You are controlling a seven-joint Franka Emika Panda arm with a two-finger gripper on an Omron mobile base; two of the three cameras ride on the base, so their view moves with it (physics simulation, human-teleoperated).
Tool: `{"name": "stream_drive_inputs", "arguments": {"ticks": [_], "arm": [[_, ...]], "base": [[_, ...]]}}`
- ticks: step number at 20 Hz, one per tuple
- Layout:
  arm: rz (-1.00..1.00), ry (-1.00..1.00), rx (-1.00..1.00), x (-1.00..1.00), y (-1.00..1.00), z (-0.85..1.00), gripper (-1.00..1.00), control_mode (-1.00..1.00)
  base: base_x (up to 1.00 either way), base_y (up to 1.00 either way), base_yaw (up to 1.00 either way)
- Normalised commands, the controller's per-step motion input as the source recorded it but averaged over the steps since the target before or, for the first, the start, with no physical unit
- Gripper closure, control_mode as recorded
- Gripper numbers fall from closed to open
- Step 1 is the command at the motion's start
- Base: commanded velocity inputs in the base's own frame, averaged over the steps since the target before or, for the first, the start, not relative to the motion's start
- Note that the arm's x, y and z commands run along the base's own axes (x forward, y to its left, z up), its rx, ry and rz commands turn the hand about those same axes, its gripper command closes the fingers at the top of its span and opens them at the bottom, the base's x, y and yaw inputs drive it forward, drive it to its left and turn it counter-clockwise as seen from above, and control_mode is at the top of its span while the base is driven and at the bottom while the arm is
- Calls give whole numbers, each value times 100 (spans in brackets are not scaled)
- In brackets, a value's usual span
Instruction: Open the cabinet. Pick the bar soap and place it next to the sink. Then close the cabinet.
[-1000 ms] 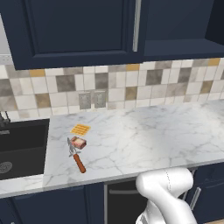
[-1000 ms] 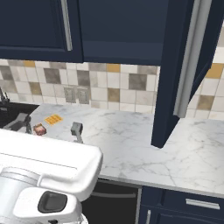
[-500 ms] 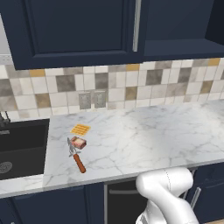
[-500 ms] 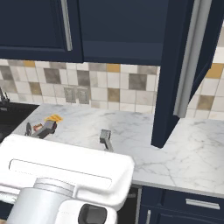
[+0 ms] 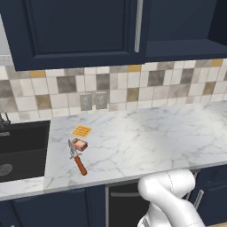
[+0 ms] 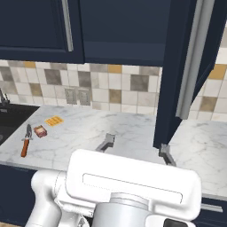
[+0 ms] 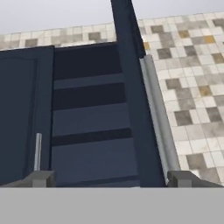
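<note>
A: Since a sec ago the hand has swung right, from over the soap end of the counter to just below the open cabinet door; soap itself hasn't budged

B: Where's the bar soap then?

A: On the marble counter, close to the orange-handled knife, just by the flat orange square, near the sink on its right side

B: So pick and place look done?

A: I'd say so. Door's swung wide, handle facing the gripper

B: Gripper state?

A: Fingers wide apart, holding nothing; door edge sits between them in hand view. Only closing is left, imo
</note>
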Motion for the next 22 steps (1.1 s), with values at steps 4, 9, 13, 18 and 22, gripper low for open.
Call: {"name": "stream_drive_inputs", "arguments": {"ticks": [4,9,13,18,22], "arm": [[0,0,0,39,-34,-39,-100,-100],[0,0,0,51,-54,-62,-100,-100],[0,0,0,37,-57,-52,-100,-100],[0,0,0,19,-57,-11,-100,-100],[0,4,0,37,-69,-5,-100,-100]], "base": [[0,0,0],[0,0,0],[0,0,0],[0,0,0],[0,0,0]]}}
